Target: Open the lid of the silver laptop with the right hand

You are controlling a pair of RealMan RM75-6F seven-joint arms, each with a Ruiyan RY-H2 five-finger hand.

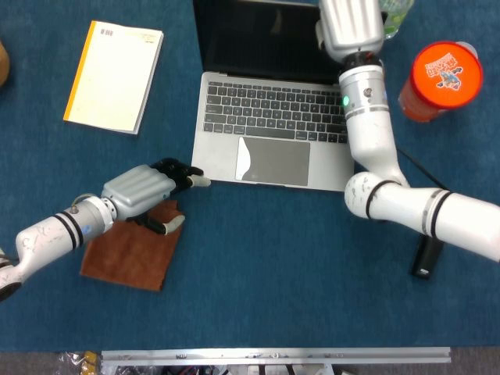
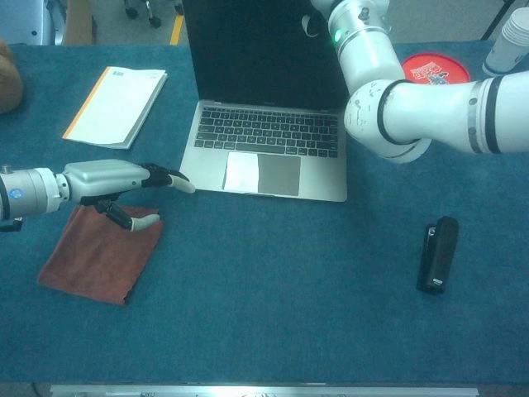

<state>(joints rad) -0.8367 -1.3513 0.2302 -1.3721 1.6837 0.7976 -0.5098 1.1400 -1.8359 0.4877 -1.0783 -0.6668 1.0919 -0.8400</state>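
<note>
The silver laptop (image 1: 273, 129) stands with its lid raised, dark screen (image 2: 256, 50) upright and keyboard and trackpad exposed. My right arm (image 1: 366, 117) reaches over the laptop's right side toward the top of the lid. The right hand is cut off by the top edge in both views; only a small pale part (image 2: 307, 23) shows against the screen, so its grip is unclear. My left hand (image 1: 148, 191) lies low over a brown cloth, fingers stretched out and holding nothing, with a fingertip (image 1: 201, 182) just at the laptop's front left corner.
A brown cloth (image 1: 129, 254) lies under the left hand. A white notebook with a yellow spine (image 1: 113, 74) sits back left. An orange-lidded container (image 1: 441, 78) stands back right, and a black oblong object (image 2: 436, 254) lies front right.
</note>
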